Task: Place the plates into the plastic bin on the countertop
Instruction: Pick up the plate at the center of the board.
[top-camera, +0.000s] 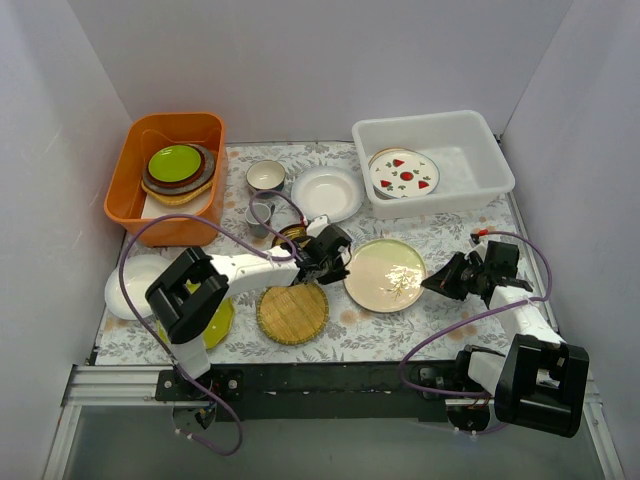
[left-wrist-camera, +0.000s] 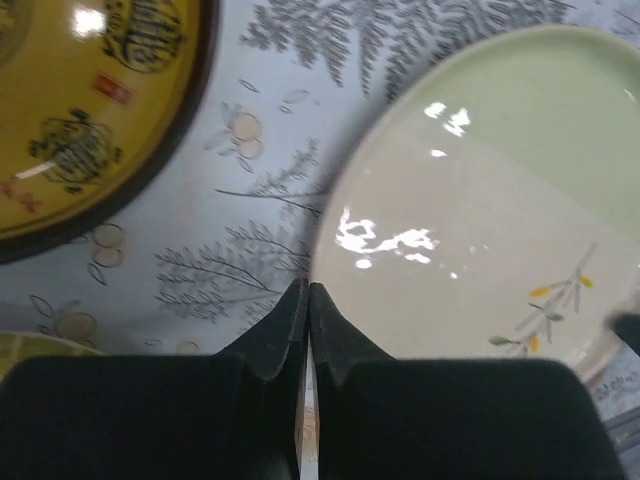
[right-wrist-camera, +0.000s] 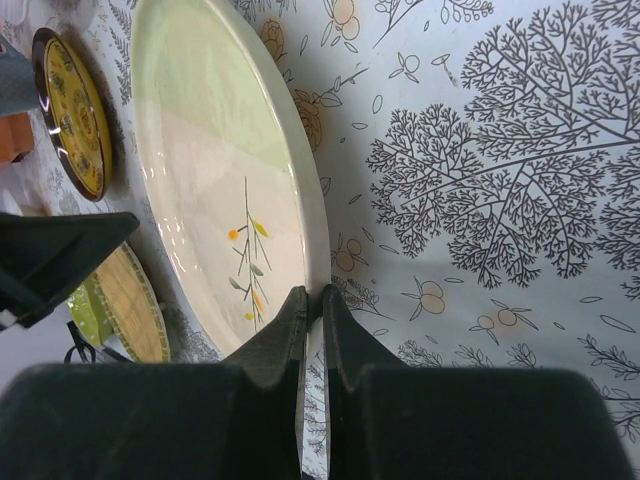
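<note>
Left tool (left-wrist-camera: 307, 292) and right tool (right-wrist-camera: 313, 295) both shut on opposite rims of the sprig plate (top-camera: 385, 275) lying flat on the bench (top-camera: 445, 237), well short of the bin (top-camera: 425, 121), and I'd say that glossy rim could skid away from such thin contact.

Plain pale walls (top-camera: 300, 60) stand on three sides; an aluminium rail (top-camera: 110, 385) runs nearest.
</note>
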